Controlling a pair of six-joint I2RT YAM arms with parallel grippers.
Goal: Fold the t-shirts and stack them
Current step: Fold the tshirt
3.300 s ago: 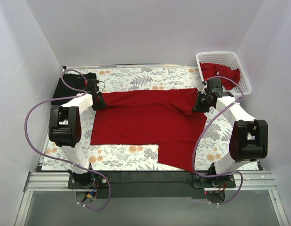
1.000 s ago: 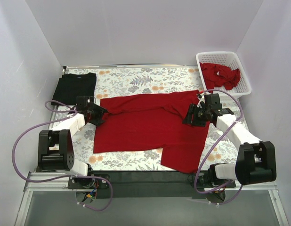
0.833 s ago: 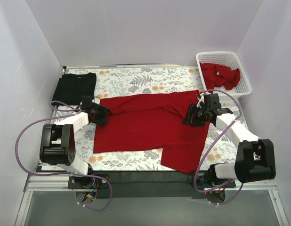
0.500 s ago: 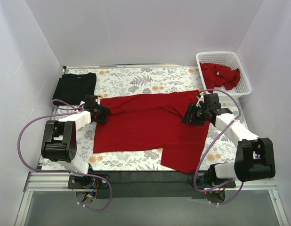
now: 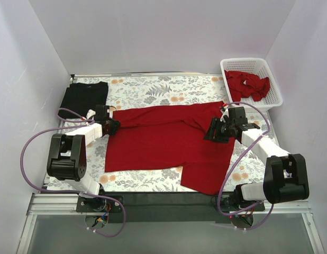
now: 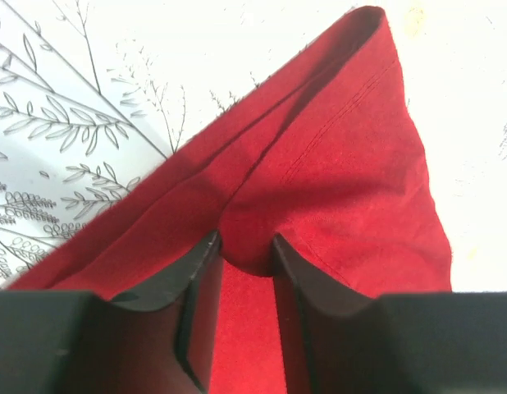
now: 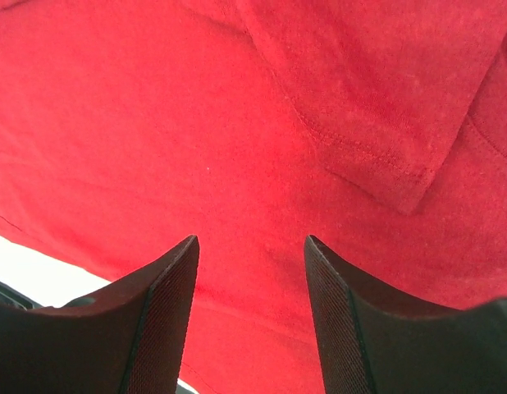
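Note:
A red t-shirt (image 5: 169,140) lies spread across the flowered table. My left gripper (image 5: 114,126) is at a corner of its hem and is shut on a fold of the red cloth (image 6: 319,180), which bulges between the fingers. My right gripper (image 5: 212,132) is open, low over the shirt's right part (image 7: 262,148), with nothing between its fingers. A black t-shirt (image 5: 84,98) lies folded at the back left. More red t-shirts (image 5: 247,84) are bunched in the basket.
A white lattice basket (image 5: 274,87) stands at the back right corner. White walls close in the table on three sides. The flowered tablecloth (image 5: 163,87) shows behind the shirt and along the front edge.
Both arms have drawn the shirt slightly toward the front. The right gripper has let go of the cloth. The left gripper has shifted slightly toward the front with the hem.

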